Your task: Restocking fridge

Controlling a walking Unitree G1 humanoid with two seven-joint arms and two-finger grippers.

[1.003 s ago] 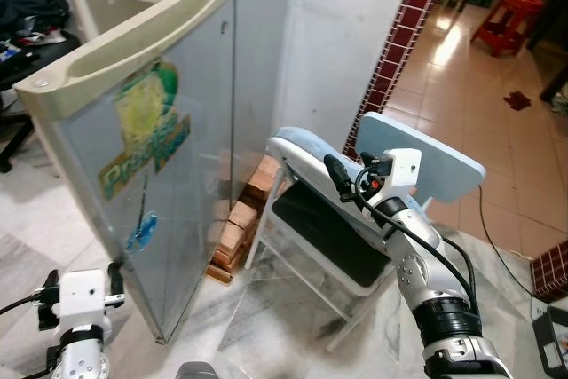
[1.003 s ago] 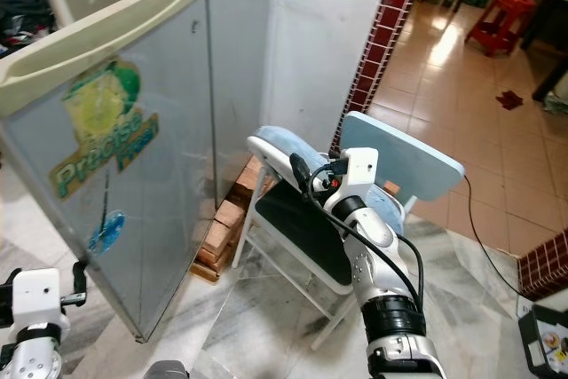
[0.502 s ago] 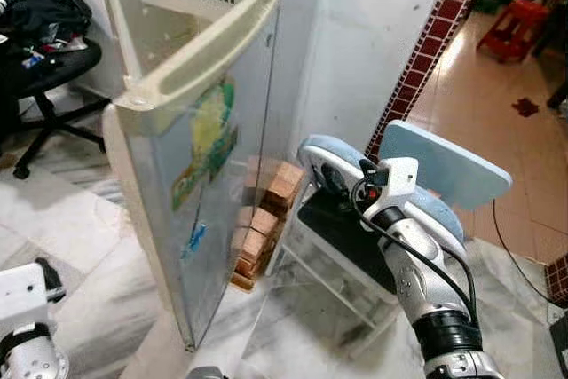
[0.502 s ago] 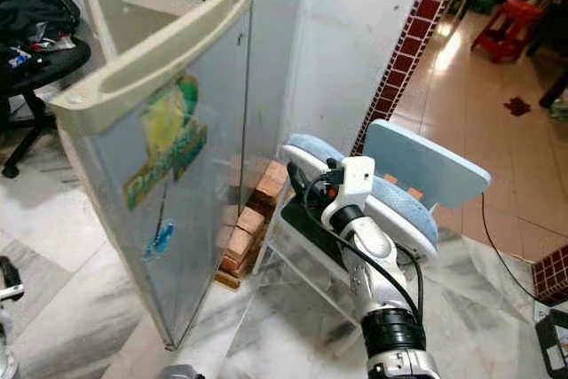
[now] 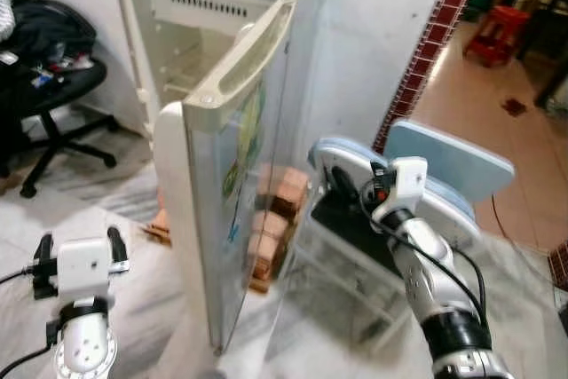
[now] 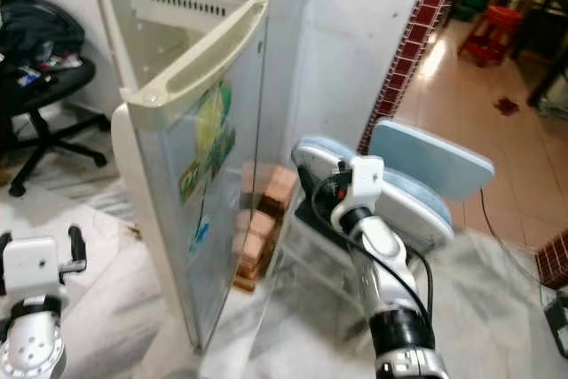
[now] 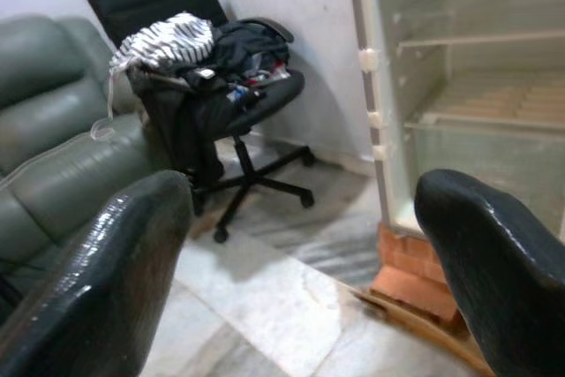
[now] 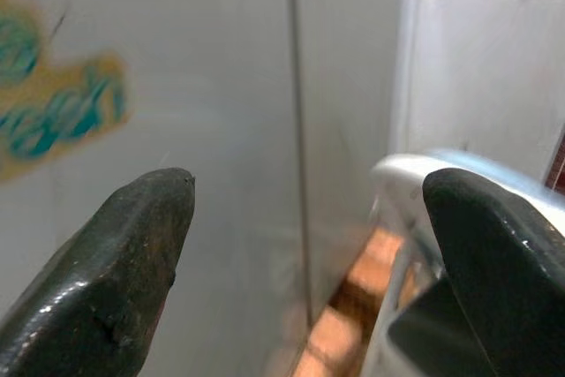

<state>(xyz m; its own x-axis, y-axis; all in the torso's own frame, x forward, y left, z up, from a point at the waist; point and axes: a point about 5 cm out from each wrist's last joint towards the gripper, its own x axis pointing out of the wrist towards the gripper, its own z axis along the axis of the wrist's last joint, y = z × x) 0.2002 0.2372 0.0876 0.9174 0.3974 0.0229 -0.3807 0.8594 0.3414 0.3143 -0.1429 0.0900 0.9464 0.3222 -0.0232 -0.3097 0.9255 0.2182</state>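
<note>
The right gripper [image 8: 300, 245] is held low with its two black fingers [image 8: 124, 271] spread wide and nothing between them. It points at the outer face of the pale grey fridge door [image 5: 240, 175], just beside a light-blue padded folding chair [image 6: 417, 175] that leans near the white wall. The left gripper [image 7: 309, 245] hangs low over the marble floor [image 5: 151, 246], its fingers equally wide and empty, aimed toward the small white fridge [image 5: 177, 42].

Since a second ago my viewpoint has moved round the fridge door: then the head views faced the door's stickered front, now they look along its edge into the open cabinet. That is the camera moving and turning, not the door swinging further open. For restocking, I judge this puts the interior within reach of sight, but neither gripper carries any goods yet.

The left wrist view shows the bare inner shelves [image 7: 477, 94], the red bricks [image 7: 410, 275] propping the cabinet, and a black office chair heaped with clothes [image 7: 212, 68]. The right wrist view gives the green-and-yellow sticker [image 8: 53, 121] close up.
</note>
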